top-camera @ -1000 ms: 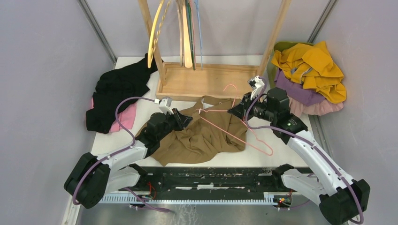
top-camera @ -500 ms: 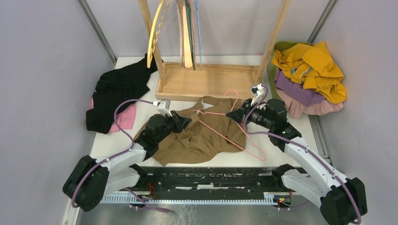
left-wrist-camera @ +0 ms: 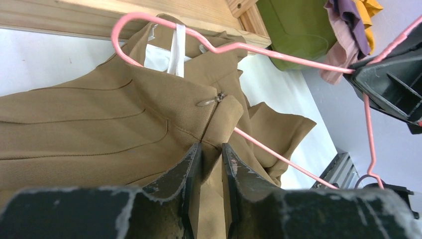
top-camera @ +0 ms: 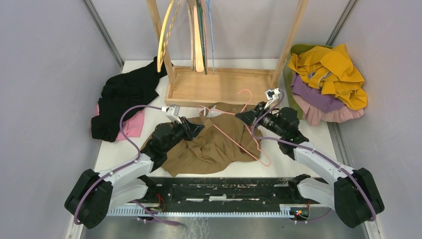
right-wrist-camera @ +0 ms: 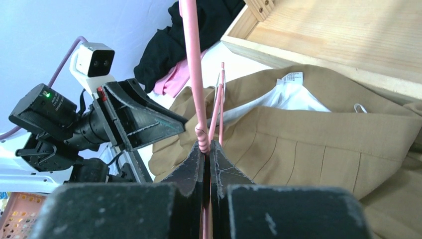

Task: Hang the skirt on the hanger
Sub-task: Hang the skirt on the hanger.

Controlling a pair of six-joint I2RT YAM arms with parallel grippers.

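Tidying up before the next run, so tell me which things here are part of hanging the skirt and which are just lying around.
In the job: brown skirt, pink hanger, left gripper, right gripper.
Lying about: black garment, pink cloth, yellow and purple clothes pile, wooden rack.

The left gripper [left-wrist-camera: 211,149] has its two dark, scuffed fingers [left-wrist-camera: 186,167] nearly together on a fold of the tan skirt [left-wrist-camera: 99,114], just below the zip pull [left-wrist-camera: 209,101] at the open waistband, where a white ribbon loop [left-wrist-camera: 176,50] and pale lining show. A pink wire hanger [left-wrist-camera: 278,52] curves over the waistband and runs right to the black right gripper [left-wrist-camera: 393,79], with a second length of its wire passing under the cloth. Behind lie the white bench [left-wrist-camera: 40,59], a wooden rack base [left-wrist-camera: 99,10] and an olive, purple and yellow clothes pile [left-wrist-camera: 318,25].
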